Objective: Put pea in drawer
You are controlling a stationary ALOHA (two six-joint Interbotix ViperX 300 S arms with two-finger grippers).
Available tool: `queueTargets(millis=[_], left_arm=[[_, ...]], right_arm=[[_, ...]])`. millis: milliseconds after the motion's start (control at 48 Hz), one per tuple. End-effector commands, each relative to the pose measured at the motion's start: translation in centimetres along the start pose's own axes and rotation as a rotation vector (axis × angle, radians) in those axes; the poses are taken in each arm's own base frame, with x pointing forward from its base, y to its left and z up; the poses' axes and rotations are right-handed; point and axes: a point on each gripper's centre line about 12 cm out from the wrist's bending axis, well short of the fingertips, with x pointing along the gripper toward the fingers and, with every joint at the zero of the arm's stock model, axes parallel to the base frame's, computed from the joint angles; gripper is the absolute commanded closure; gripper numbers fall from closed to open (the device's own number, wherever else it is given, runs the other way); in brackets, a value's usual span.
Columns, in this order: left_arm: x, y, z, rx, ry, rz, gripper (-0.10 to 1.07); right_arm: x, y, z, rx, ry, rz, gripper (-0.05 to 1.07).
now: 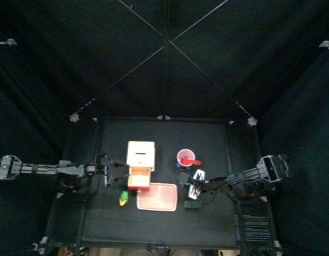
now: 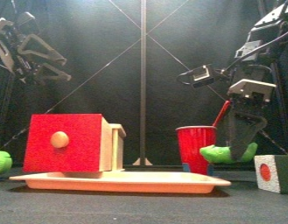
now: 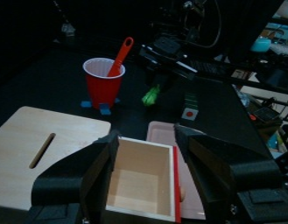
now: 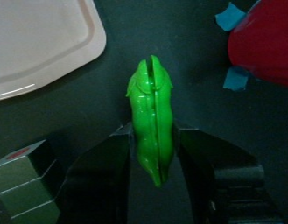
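Note:
The drawer point(image 1: 140, 155) is a cream-white box with its orange compartment point(image 1: 137, 178) pulled out; the front view shows the compartment's red face point(image 2: 64, 144). In the left wrist view the open, empty compartment point(image 3: 140, 179) lies below and between the jaws of my left gripper point(image 3: 149, 140), which is open. My right gripper point(image 2: 236, 144) is shut on the green pea pod point(image 2: 228, 154) and holds it above the table, in front of the red cup point(image 2: 195, 149). The pea point(image 4: 150, 105) sits lengthwise between the jaws in the right wrist view.
A flat pink tray point(image 1: 159, 198) lies in front of the drawer. The red cup point(image 3: 105, 79) holds a red spoon. A dark green block with a red dot point(image 2: 272, 172) on its white end stands at the right. Another green thing point(image 1: 123, 200) lies left of the tray.

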Motion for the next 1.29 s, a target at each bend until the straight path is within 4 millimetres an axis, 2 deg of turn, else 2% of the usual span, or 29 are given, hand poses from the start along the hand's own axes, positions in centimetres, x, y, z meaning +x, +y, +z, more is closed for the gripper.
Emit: queueTargets(millis=[0, 250, 562, 708, 938, 1104, 1271], left_arm=[[0.1, 0.0, 0.5, 0.001, -0.017, 0.001, 0.09], [0.1, -0.1, 0.6, 0.009, -0.018, -0.001, 0.09], [0.1, -0.1, 0.6, 0.010, -0.018, -0.001, 0.09], [0.1, 0.0, 0.5, 0.009, -0.017, -0.001, 0.09], [0.1, 0.0, 0.4, 0.006, -0.015, 0.000, 0.09], [0.1, 0.0, 0.4, 0.007, -0.015, 0.000, 0.09], [0.0, 0.0, 0.4, 0.004, -0.017, 0.000, 0.09]], right_arm=[[-1.3, 0.3, 1.4, 0.012, -0.057, 0.031, 0.43], [-2.4, 1.3, 3.9, -0.004, -0.157, 0.085, 0.43], [-5.3, 3.0, 9.2, -0.060, -0.389, 0.190, 0.43], [-6.2, 3.2, 11.8, -0.066, -0.503, 0.265, 0.43], [-5.3, 2.2, 15.3, -0.023, -0.636, 0.384, 0.43], [-3.2, 1.5, 17.9, 0.021, -0.704, 0.467, 0.43], [-1.3, 2.1, 20.2, 0.027, -0.752, 0.525, 0.43]])
